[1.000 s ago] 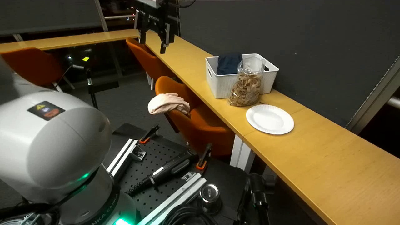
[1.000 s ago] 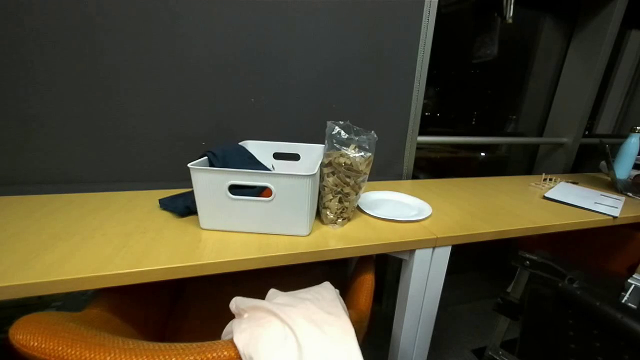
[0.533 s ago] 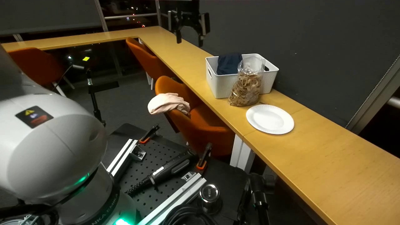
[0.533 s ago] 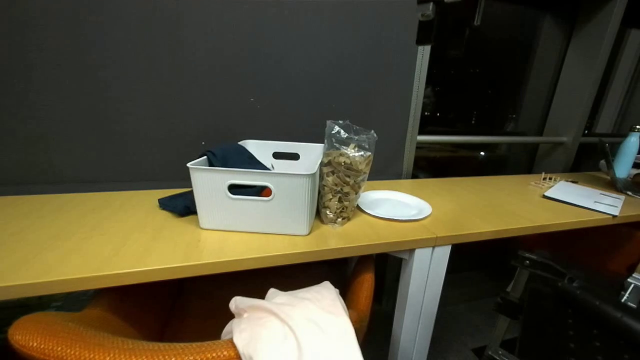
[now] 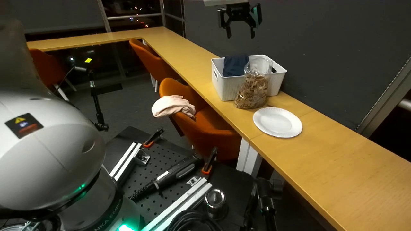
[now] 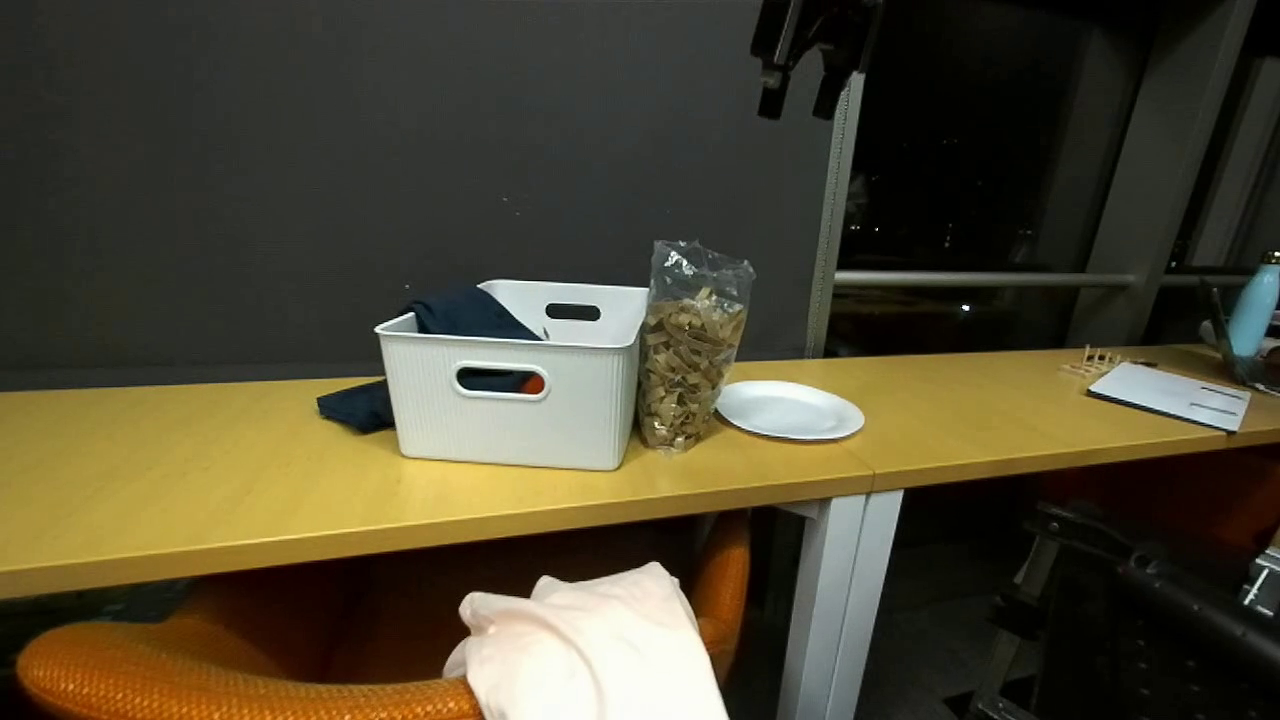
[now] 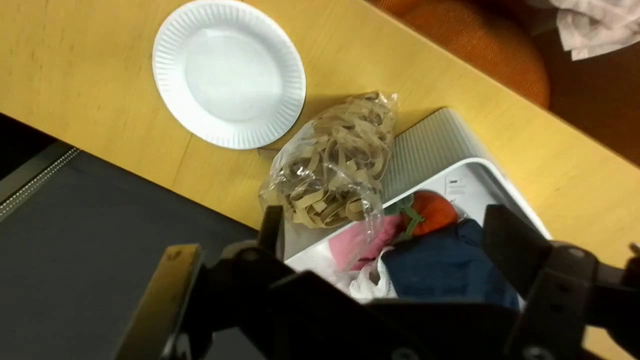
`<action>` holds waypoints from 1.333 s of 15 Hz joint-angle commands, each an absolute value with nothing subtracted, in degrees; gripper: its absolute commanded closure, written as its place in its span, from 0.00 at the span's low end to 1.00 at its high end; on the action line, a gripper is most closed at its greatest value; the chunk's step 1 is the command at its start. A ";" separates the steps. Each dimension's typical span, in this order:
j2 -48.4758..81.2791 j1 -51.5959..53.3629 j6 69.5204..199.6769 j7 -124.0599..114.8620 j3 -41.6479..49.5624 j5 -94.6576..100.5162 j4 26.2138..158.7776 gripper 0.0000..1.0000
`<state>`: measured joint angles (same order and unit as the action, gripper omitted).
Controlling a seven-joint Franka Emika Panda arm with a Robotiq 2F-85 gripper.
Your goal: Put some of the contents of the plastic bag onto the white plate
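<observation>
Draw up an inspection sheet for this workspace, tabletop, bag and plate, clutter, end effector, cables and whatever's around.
Surface: long light wood tabletop.
Job's things: clear plastic bag stands on it, close beside the white tub; tan-brown pieces show inside; white plate lies near the bag, no pieces on it.
Clutter: that tub, holding a dark blue item, a pink item and a red-orange item; light blue bottle farther along.
End effector: open, holding nothing, raised above the tabletop.
Cables: looped black cable, low in an exterior view.
Surroundings: orange chair at the tabletop's edge, pale pink cloth draped over it; dark grey panel behind.
</observation>
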<state>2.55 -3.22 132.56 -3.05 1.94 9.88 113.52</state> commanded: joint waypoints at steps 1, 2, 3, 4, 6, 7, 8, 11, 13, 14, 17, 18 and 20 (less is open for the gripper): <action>11.13 -4.94 138.30 0.58 4.40 10.64 106.08 0.00; 13.29 -5.48 139.79 1.51 5.00 10.33 104.40 0.00; 15.26 -5.91 140.88 2.01 5.52 10.19 102.80 0.00; 17.18 -6.07 141.00 1.38 6.01 10.18 100.72 0.00; 20.11 -6.32 141.88 0.87 6.52 9.90 98.27 0.00; 21.20 -6.32 142.05 0.85 6.48 9.56 97.44 0.23; 22.16 -6.12 141.97 0.60 6.44 9.49 96.65 0.28; 24.70 -5.94 142.89 1.31 5.98 9.11 94.81 0.51; 26.22 -6.07 144.12 1.72 5.70 8.65 93.95 0.66; 27.26 -6.33 145.23 2.16 5.45 8.27 93.40 0.73; 30.25 -6.73 147.13 2.93 4.71 7.29 91.78 0.95; 31.41 -6.87 148.21 3.12 4.19 6.63 91.40 1.00; 32.88 -7.11 150.14 4.05 3.12 5.22 91.10 1.00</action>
<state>29.94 -6.03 147.54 1.36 5.13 8.12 93.55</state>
